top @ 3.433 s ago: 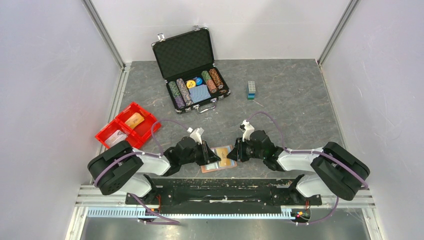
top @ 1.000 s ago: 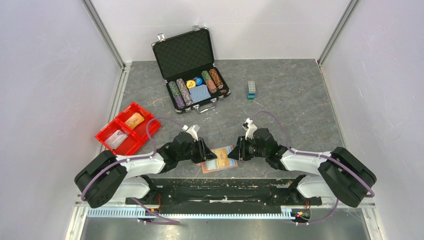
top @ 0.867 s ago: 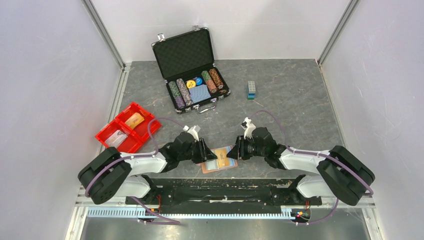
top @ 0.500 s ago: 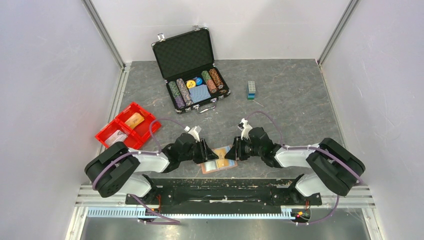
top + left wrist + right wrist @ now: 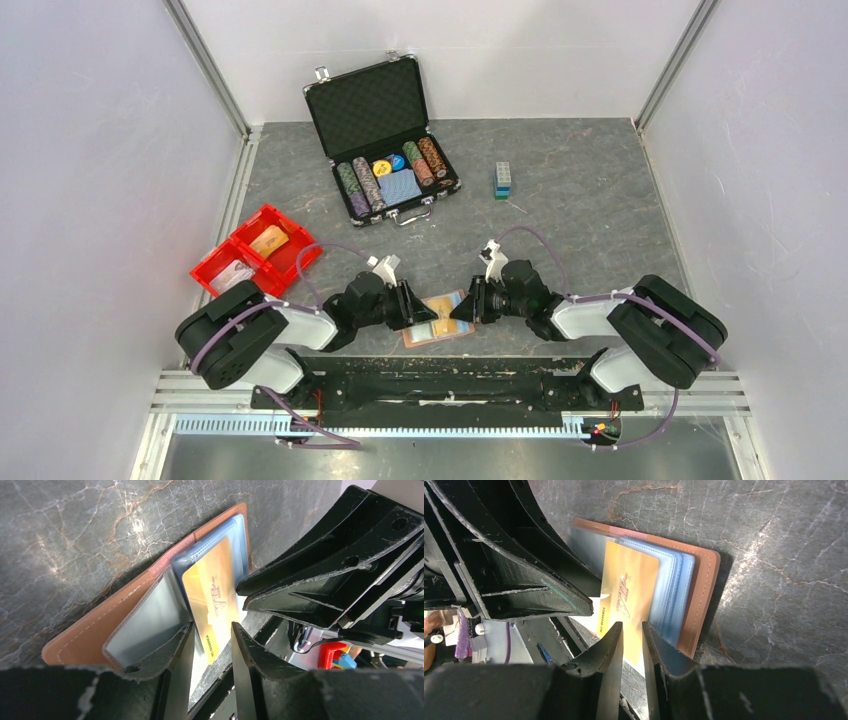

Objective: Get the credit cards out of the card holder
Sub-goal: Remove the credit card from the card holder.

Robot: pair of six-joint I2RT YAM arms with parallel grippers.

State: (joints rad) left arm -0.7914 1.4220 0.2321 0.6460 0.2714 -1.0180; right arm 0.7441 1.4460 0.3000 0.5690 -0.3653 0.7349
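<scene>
Top view: card holder [image 5: 436, 335] lay open on desk [image 5: 580, 220], between left tool [image 5: 419, 311] and right tool [image 5: 461, 309], equally near.
Left wrist: left tool stood unclenched astride yellow card [image 5: 210, 600], its long axis running into the gap.
Right wrist: right tool nearly closed at the card's end; I could not tell if it gripped.

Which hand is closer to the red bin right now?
Left. The left hand sits at the card holder's edge facing the red bin; the right hand sits at the holder's opposite edge, farther away.

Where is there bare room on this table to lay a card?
Free: table between case and wallet, and right of the block. Crowded: near edge, where left gripper and right gripper flank the wallet; also by the bin.
</scene>
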